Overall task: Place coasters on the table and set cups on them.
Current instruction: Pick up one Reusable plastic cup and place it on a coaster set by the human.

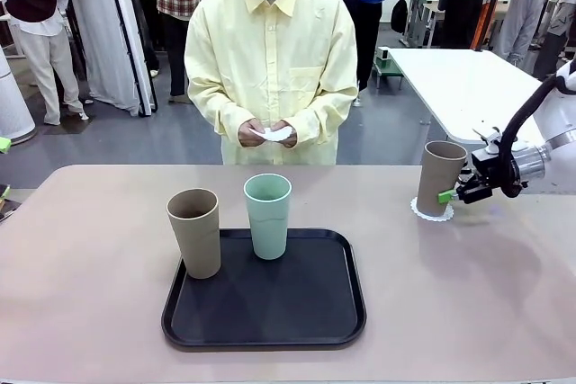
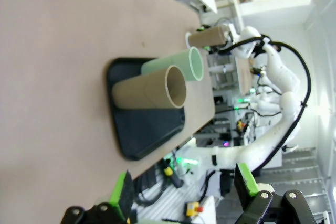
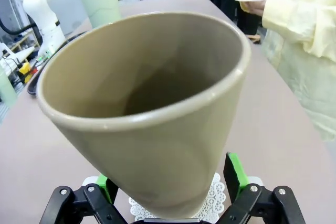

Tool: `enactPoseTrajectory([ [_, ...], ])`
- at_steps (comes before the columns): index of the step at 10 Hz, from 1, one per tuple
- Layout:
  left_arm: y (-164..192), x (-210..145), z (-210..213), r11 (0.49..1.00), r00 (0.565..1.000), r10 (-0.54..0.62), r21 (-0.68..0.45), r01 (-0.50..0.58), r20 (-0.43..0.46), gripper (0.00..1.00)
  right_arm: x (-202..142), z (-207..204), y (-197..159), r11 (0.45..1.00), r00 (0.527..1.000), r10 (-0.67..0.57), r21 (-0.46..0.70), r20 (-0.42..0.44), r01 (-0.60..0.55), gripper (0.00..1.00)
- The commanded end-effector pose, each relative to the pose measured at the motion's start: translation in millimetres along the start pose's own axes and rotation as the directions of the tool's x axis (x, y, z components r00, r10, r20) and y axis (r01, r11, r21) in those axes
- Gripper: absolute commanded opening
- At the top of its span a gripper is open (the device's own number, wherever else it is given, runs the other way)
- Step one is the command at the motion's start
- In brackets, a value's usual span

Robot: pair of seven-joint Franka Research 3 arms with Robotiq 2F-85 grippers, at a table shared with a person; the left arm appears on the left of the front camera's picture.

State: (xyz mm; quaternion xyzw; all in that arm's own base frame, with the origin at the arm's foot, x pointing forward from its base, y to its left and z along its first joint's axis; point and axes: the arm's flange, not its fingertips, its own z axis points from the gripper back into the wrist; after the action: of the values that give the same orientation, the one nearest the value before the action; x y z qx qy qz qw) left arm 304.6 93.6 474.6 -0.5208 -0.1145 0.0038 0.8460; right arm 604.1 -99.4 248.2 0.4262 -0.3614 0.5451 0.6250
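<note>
Right gripper (image 1: 448, 193) has its jaws spread around the foot of the brown cup (image 1: 441, 177), which stands on a coaster (image 1: 432, 214) well right of the tray (image 1: 261, 334) — nothing gripped, I'd say. Best to back straight out, level, so no pad tips it. Left gripper (image 2: 184, 192): wide open, empty. Count — three cups, two brown and one green, the other two on the tray; one coaster laid; something white in the person's hands (image 1: 267, 133), number unclear.

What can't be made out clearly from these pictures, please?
- Front view: the held coaster, mostly covered by the person's hands; one or several cannot be told.
- Front and right wrist views: the placed coaster, hidden under the taupe cup except its lacy edge.
- Left wrist view: the left pincer, its body cut off by the bottom edge.
</note>
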Motion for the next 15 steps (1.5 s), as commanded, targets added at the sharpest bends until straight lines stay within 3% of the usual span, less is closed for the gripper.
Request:
enactPoseTrajectory([
  [1,-0.3,-0.4,0.3,1.000,1.000,-0.012,-0.019,0.012,0.007,1.00,-0.8,-1.8,-0.4,1.000,0.994,-0.010,-0.015,-0.113,0.008,1.00],
  [3,-0.3,-0.4,0.3,1.000,1.000,-0.012,-0.019,0.012,0.007,1.00,-3.3,-0.6,3.3,0.999,0.977,-0.037,-0.036,-0.210,0.030,1.00],
  [8,-0.3,-0.4,0.3,1.000,1.000,-0.012,-0.019,0.012,0.007,1.00,7.2,28.0,39.2,0.992,0.955,-0.087,-0.116,-0.284,0.056,1.00],
  [10,-0.3,-0.4,0.3,1.000,1.000,-0.012,-0.019,0.012,0.007,1.00,22.3,53.6,74.0,0.954,0.918,-0.215,-0.272,-0.333,0.125,1.00],
  [11,-0.3,-0.4,0.3,1.000,1.000,-0.012,-0.019,0.012,0.007,1.00,33.8,68.7,92.9,0.889,0.888,-0.353,-0.401,-0.296,0.219,1.00],
  [13,-0.3,-0.4,0.3,1.000,1.000,-0.012,-0.019,0.012,0.007,1.00,78.4,80.5,116.0,0.674,0.758,-0.631,-0.601,-0.164,0.430,1.00],
  [15,-0.3,-0.4,0.3,1.000,1.000,-0.012,-0.019,0.012,0.007,1.00,147.4,77.9,139.9,0.522,0.619,-0.775,-0.680,-0.126,0.515,1.00],
])
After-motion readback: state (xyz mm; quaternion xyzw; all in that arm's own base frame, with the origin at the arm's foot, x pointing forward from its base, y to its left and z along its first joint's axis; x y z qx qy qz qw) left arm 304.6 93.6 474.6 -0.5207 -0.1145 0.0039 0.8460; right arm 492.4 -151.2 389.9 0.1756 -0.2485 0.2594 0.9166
